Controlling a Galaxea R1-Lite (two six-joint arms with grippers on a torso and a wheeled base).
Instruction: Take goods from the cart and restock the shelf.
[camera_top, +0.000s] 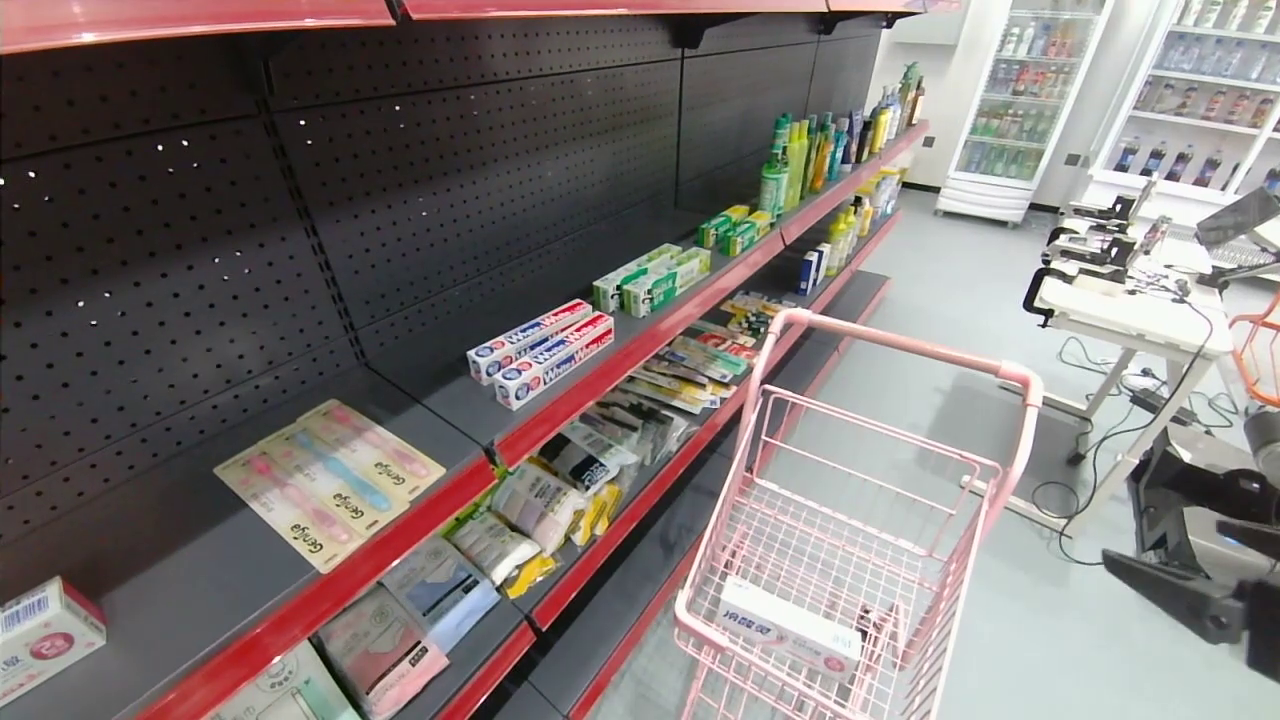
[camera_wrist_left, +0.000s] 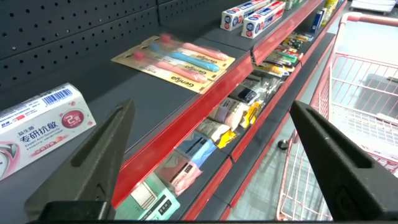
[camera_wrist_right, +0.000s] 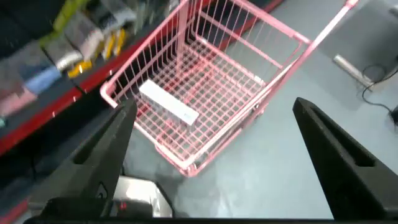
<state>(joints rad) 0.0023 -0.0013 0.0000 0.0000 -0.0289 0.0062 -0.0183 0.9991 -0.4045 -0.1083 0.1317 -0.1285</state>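
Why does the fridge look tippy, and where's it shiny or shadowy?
Head view: the drinks fridge leans, probably because the wide lens looks down; bright dots glint through the pegboard; a darker patch, likely shadow, lies on the floor by the pink cart. Right wrist view: the fingers look dark against the pale floor.
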